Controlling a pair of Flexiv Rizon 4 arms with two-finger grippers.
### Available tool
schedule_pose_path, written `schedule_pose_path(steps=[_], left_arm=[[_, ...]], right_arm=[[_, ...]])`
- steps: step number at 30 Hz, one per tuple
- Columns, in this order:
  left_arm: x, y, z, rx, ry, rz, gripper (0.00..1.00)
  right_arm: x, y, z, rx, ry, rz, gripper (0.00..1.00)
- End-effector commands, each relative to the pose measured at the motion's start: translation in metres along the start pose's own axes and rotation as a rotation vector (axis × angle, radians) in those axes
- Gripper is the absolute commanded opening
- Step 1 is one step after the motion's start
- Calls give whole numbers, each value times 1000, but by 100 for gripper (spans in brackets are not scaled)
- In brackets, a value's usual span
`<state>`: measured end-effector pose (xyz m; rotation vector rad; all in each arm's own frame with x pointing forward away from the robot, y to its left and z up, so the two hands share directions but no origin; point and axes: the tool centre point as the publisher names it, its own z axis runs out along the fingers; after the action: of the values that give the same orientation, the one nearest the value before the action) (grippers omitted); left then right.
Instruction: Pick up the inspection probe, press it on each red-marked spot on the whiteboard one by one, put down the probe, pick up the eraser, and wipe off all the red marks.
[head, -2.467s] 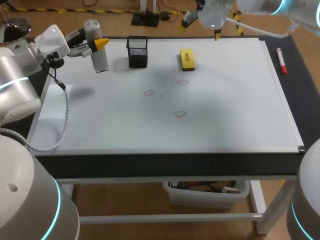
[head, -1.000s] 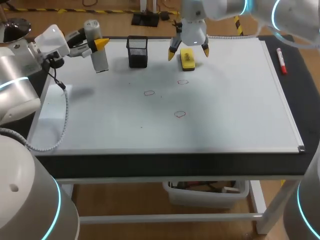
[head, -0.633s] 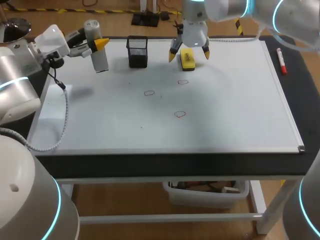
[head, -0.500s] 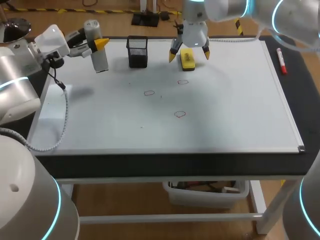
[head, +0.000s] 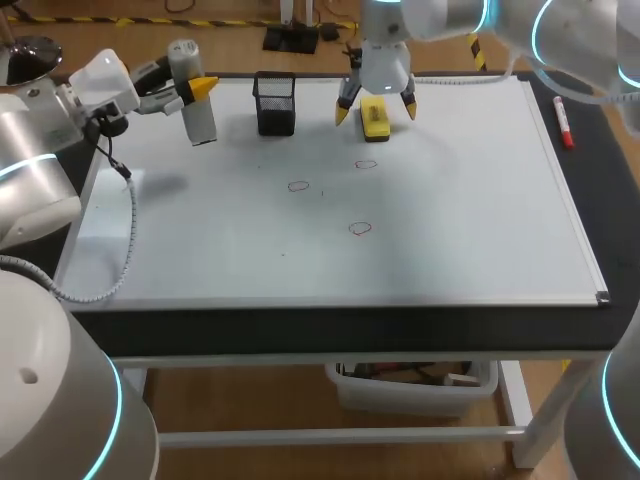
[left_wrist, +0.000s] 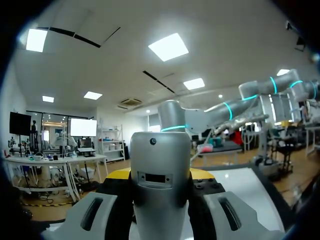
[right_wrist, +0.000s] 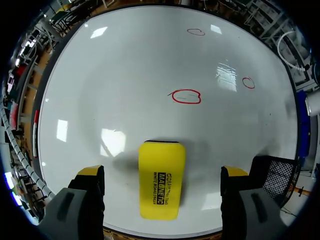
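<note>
The inspection probe (head: 197, 96), a grey cylinder, hangs above the whiteboard's (head: 450, 200) far left corner, and my left gripper (head: 192, 89) is shut on it. In the left wrist view the probe (left_wrist: 161, 150) stands between the fingers of the left gripper (left_wrist: 160, 176). The yellow eraser (head: 374, 122) lies at the board's far edge. My right gripper (head: 376, 108) is open, one finger on each side of it and not touching. Its wrist view shows the eraser (right_wrist: 161, 186) between the tips of the right gripper (right_wrist: 162, 171). Three red marks (head: 298, 186) (head: 365, 164) (head: 360, 229) sit mid-board, with one red mark (right_wrist: 186, 96) just ahead of the eraser.
A black mesh pen holder (head: 274, 103) stands just left of the eraser, and the right wrist view shows the holder (right_wrist: 277, 172) beside one finger. A red marker (head: 563, 121) lies off the board's right edge.
My right gripper has sunk a little lower around the eraser, its fingers still apart. The left arm and the probe have not moved.
</note>
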<state>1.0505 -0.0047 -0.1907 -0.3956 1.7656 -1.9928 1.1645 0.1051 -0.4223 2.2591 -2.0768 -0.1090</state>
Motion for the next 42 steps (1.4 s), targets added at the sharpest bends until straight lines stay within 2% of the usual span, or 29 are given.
schedule_pose_path(steps=[1,3,4,8,19,29,42], left_arm=[[0,1,1,5,-1,3,0],[0,1,1,5,-1,3,0],[0,1,1,5,-1,3,0],[0,1,1,5,-1,3,0],[0,1,1,5,-1,3,0],[0,1,1,5,-1,3,0],[0,1,1,5,-1,3,0]], right_arm=[[2,-9,3,-18,-6,-1,35],[2,-9,3,-22,-11,-5,6],[2,-8,3,-24,-13,-6,0],[4,-8,4,-31,-15,1,0],[21,-7,-27,-6,-25,10,0],[67,11,-49,17,9,1,0],[129,59,-51,28,11,128,0]])
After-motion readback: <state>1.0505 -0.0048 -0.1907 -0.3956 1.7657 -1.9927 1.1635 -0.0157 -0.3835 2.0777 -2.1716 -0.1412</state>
